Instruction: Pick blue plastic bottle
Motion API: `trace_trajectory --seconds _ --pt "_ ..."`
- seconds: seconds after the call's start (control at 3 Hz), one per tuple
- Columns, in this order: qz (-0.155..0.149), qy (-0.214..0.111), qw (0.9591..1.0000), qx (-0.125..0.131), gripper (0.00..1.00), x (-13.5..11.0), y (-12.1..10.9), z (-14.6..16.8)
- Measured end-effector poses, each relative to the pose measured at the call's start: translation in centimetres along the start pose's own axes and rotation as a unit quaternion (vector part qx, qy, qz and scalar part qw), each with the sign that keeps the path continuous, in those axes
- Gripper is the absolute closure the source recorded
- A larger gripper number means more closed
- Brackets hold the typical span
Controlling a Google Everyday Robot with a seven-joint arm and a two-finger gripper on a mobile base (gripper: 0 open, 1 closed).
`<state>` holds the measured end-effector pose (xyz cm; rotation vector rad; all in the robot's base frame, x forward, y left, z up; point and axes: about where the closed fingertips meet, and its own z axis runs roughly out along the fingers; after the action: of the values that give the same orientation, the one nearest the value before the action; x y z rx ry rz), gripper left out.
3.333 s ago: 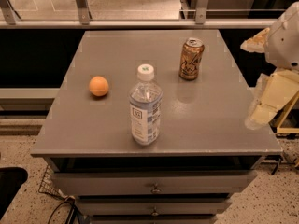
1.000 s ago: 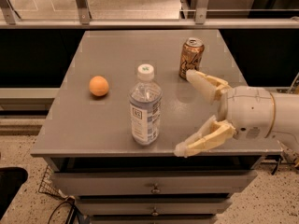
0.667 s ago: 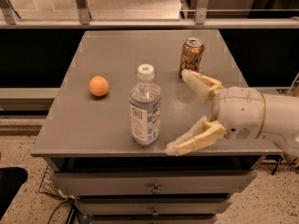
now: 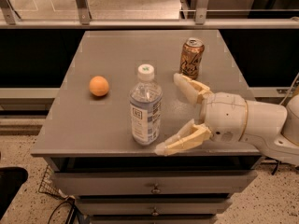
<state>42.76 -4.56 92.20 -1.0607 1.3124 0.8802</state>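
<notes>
The blue plastic bottle [image 4: 145,107] stands upright near the front middle of the grey table [image 4: 112,55]. It is clear with a white cap and a blue-and-white label. My gripper [image 4: 170,113] comes in from the right at bottle height, open wide, its two cream fingers spread front and back. The fingertips are just right of the bottle and do not touch it. The near finger [image 4: 182,140] reaches toward the bottle's base, and the far finger [image 4: 189,88] lies between the bottle and the can.
A gold-brown drink can [image 4: 191,59] stands upright at the back right, close behind the far finger. An orange [image 4: 99,86] lies on the left. Drawers [image 4: 154,186] sit under the tabletop. A metal railing [image 4: 140,22] runs behind the table.
My gripper has swung in from the table's right edge and moved left toward the bottle, staying open. Bottle, can and orange have not moved.
</notes>
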Motion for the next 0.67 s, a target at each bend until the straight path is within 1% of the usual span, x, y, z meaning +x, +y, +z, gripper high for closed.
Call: trace_trajectory --seconds 0.33,0.67 --pt "0.012 -0.01 0.9999 -0.006 0.0 0.8 0.0 1.0" --pt "0.018 -0.012 0.9997 -0.014 0.0 1.4 0.3 2.1"
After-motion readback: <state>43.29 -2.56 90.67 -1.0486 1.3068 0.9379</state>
